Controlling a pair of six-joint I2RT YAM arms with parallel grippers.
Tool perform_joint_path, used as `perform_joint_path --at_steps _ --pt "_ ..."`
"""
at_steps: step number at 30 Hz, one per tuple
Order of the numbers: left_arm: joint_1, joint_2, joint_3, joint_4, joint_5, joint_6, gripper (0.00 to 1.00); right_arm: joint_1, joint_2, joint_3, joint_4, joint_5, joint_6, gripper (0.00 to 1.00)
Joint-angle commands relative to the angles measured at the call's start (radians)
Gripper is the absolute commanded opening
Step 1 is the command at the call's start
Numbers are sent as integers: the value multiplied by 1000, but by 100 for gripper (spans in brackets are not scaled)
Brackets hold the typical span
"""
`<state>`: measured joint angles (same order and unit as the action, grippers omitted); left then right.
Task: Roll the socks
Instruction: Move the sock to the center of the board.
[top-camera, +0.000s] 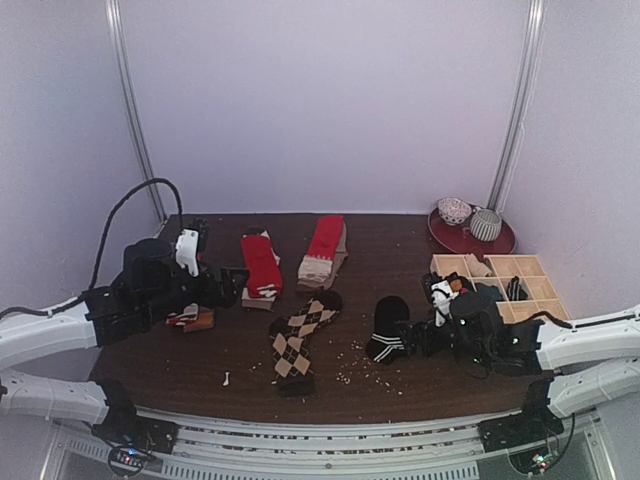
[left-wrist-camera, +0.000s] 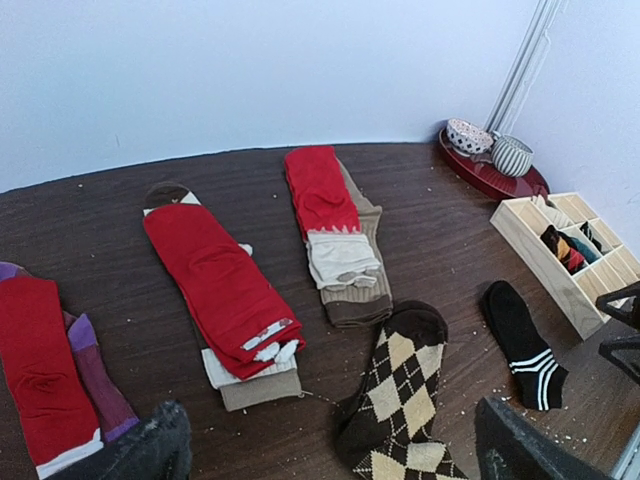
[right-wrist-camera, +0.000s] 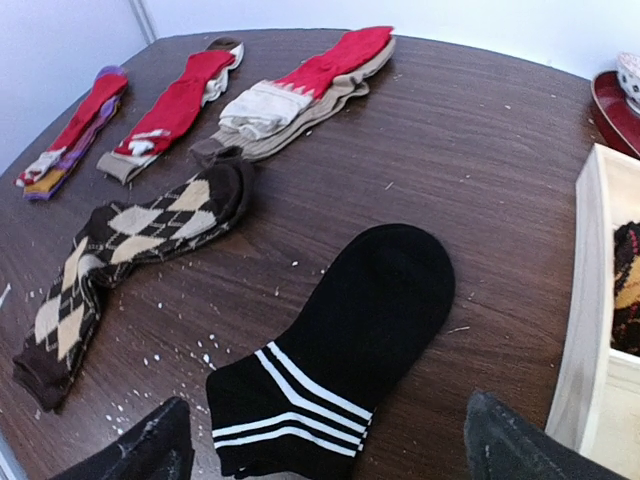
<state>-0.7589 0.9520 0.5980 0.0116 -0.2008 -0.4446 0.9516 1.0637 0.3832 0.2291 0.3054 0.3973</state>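
A black sock pair with white stripes (top-camera: 388, 328) lies flat at the right centre of the table. My right gripper (top-camera: 415, 340) is open and empty, and its jaws stand wide just above the pair's striped cuff (right-wrist-camera: 340, 350). A brown-and-beige argyle pair (top-camera: 300, 337) lies in the middle. My left gripper (top-camera: 235, 285) is open and empty, held above the table left of the argyle pair (left-wrist-camera: 400, 395). A red pair with white cuffs (top-camera: 261, 265) and a red pair on tan (top-camera: 323, 250) lie further back. A red-and-purple pair (top-camera: 190, 318) lies under the left arm.
A pale wooden grid tray (top-camera: 520, 275) holding rolled socks stands at the right, close to the right gripper. A red plate (top-camera: 470, 240) with two bowls sits at the back right corner. White crumbs are scattered near the argyle and black pairs.
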Motion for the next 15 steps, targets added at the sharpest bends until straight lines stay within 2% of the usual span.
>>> perform_joint_path --at_steps 1,4,10,15 --pt "3 22 -3 67 15 42 98 -4 74 -87 293 -131 -172 90" --pt "3 41 -3 56 6 46 98 1 141 -104 371 -211 -262 84" --pt "4 58 -18 68 -3 52 98 13 223 -110 499 -330 -473 78" --pt "4 80 5 41 -3 61 98 18 282 -54 386 -381 -509 74"
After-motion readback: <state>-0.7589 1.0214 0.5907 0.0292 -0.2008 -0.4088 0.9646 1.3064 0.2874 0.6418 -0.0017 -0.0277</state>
